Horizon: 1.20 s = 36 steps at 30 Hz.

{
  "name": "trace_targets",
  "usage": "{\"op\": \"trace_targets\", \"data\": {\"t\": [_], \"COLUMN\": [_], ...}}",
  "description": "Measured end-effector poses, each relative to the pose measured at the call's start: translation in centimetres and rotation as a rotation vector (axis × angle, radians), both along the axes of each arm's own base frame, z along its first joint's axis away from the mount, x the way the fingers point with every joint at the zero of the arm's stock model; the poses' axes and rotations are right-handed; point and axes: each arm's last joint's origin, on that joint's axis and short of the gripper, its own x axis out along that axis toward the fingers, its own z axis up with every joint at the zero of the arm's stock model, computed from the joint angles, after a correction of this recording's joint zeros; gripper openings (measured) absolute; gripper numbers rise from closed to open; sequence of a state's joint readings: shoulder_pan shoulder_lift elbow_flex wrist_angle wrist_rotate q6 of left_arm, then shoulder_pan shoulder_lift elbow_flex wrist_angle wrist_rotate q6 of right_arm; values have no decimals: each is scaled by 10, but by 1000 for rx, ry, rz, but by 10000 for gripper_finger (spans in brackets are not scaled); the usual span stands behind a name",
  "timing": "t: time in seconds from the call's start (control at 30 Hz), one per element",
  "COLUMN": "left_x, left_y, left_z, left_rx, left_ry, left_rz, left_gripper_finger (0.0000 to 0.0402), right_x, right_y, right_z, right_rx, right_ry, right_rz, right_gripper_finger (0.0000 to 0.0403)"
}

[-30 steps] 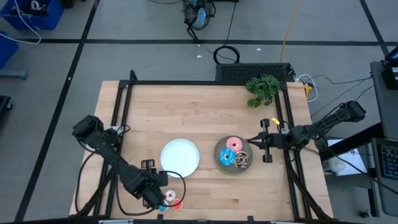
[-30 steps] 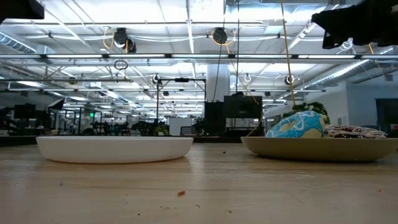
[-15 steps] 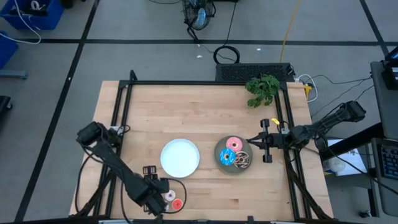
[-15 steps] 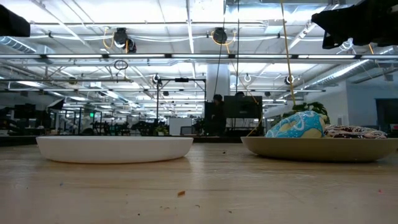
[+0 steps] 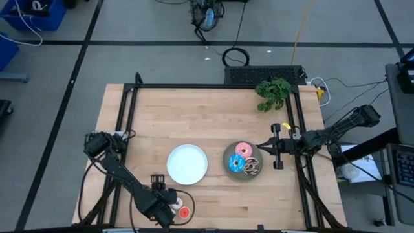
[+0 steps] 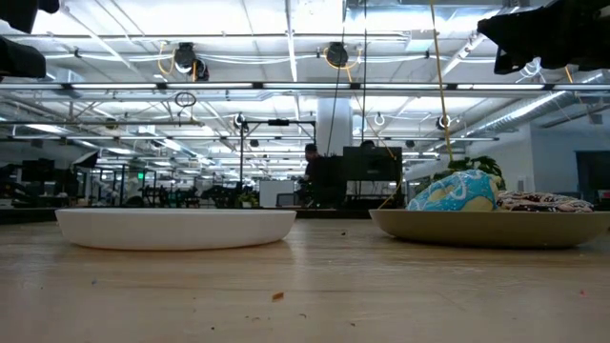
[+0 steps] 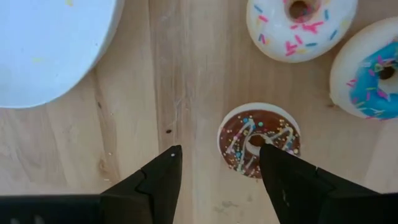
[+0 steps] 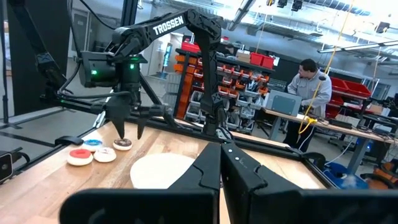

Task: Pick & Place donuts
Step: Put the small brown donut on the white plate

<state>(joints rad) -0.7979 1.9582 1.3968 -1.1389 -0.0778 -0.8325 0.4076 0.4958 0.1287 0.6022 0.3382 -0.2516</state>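
Note:
My left gripper (image 7: 219, 154) is open and points down near the table's near edge (image 5: 165, 206), just above the mini donuts. One fingertip (image 7: 266, 151) stands over the mini brown donut (image 7: 258, 140), the other over bare wood. In the right wrist view the fingers hang a little above that brown donut (image 8: 122, 144). The mini white donut (image 7: 301, 25) and mini blue donut (image 7: 370, 74) lie beside it, and the mini red donut (image 5: 184, 212) lies close by. The pink (image 5: 243, 149), blue sprinkled (image 5: 237, 163) and dark brown drizzled (image 5: 252, 166) donuts lie on the grey plate (image 5: 228, 155). My right gripper (image 5: 272, 147) waits shut beside that plate.
The round white plate (image 5: 187, 164) lies left of the grey plate, just beyond the mini donuts. A green plant (image 5: 273, 92) sits at the far right corner. A black frame rail (image 5: 126, 116) runs along the table's sides. A person sits at a desk (image 8: 308, 78) beyond the table.
My left arm has come down, and its gripper has moved a little toward the table's near edge, closer over the mini donuts. The donuts, the plates and my right arm have kept still.

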Motion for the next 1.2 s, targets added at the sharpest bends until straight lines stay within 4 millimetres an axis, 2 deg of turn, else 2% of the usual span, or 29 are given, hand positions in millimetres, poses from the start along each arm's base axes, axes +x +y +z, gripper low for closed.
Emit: {"op": "trace_targets", "data": {"t": [0.6, 0.87, 1.2], "left_x": [3, -7, -5], "left_y": [-1, 4, 5], "left_z": [-1, -19, -32], "left_rx": [-18, -1, -65], "left_ry": [-28, 3, -54], "left_rz": [-7, 22, 3], "left_gripper_finger": [214, 214, 214], "right_x": [0, 0, 0], "right_y": [0, 0, 0], "right_z": [0, 0, 0], "right_rx": [-4, -4, -4], "right_ry": [0, 0, -1], "right_rz": [-1, -1, -1], "right_gripper_finger": [0, 0, 0]}}
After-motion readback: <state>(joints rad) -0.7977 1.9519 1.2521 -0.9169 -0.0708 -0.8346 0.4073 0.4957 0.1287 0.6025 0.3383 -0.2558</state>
